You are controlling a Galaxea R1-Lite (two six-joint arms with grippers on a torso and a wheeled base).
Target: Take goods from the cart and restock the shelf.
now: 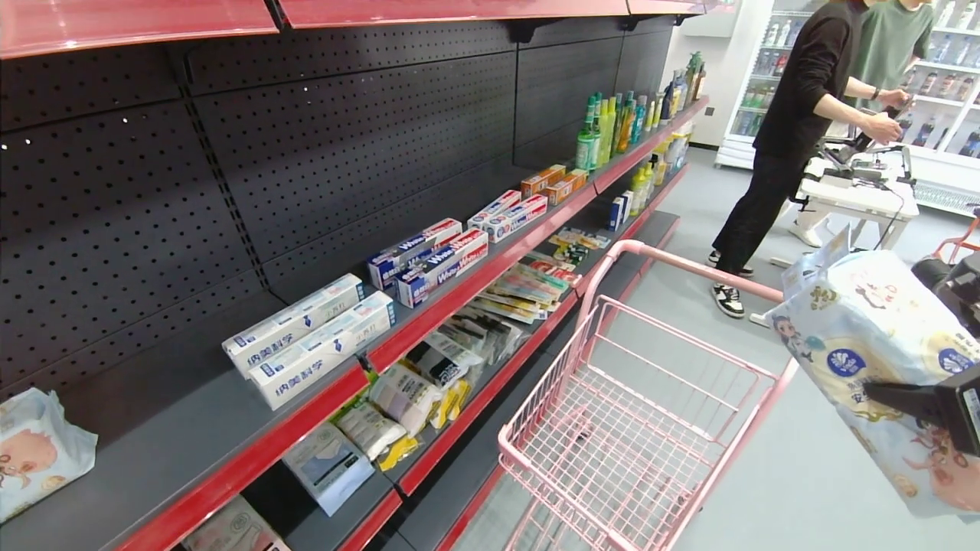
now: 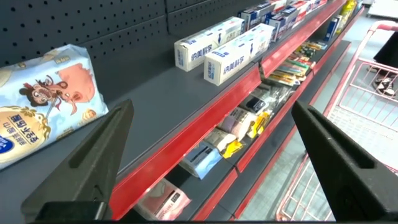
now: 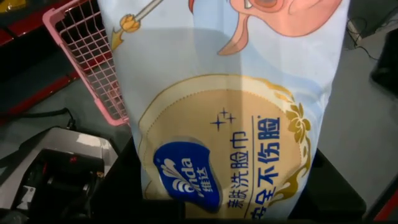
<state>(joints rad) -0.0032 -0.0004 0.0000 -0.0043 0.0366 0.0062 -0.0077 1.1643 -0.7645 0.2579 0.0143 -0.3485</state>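
Observation:
My right gripper [image 1: 935, 344] is shut on a large soft pack of face towels [image 1: 873, 360] with cartoon print, held in the air to the right of the pink cart [image 1: 681, 264]. The right wrist view has the pack [image 3: 230, 124] running between that gripper's dark fingers [image 3: 124, 180], with the cart's corner [image 3: 93, 62] at the upper left. A second, similar pack [image 1: 31, 451] lies on the grey shelf board [image 1: 191, 428] at the far left. My left gripper [image 2: 211, 174] hangs open beside that pack [image 2: 43, 106], over the shelf's red front edge [image 2: 186, 152], holding nothing.
White toothpaste boxes [image 1: 314, 337] and blue ones [image 1: 429, 260] lie in a row along the same shelf. Bagged goods [image 1: 406, 390] fill the lower shelf. Bottles [image 1: 612, 130] stand at the far end. The cart's wire basket [image 1: 612, 451] has nothing visible in it.

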